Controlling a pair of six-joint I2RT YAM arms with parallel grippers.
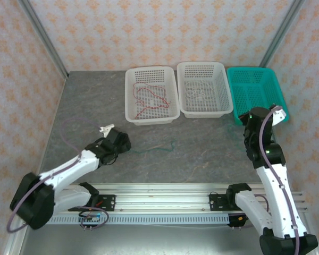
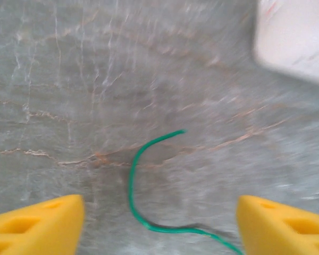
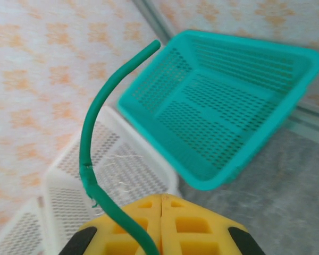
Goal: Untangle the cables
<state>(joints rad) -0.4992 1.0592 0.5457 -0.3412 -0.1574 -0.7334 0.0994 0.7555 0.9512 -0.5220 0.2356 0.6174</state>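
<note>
The job looked mostly done. The red wire (image 1: 149, 101) lay by itself in the left white basket (image 1: 151, 69), in loose loops with no knot that I could see. In the middle white basket (image 1: 201, 64) there seemed to be a thin white wire (image 3: 119, 159), but it was very pale and hard to make out. So two wires looked sorted, each in its own basket and well apart from the others.

The green wire (image 3: 90, 154) was the one left. The right gripper (image 3: 160, 204) had its yellow fingers pressed together on it, and the end of the wire stuck up past them in a curve. This gripper was up in the air near the teal basket (image 1: 255, 69), which looked empty.

More green wire (image 2: 133, 180) lay on the grey table (image 1: 202, 154), bent like a hook. The left gripper (image 2: 159, 212) hung low over it with its fingers spread wide, one on each side, not touching it. I could not tell for sure if this was the same wire that the right gripper pinched.

No wires crossed each other. I think the last step was to put the green wire in the teal basket.
</note>
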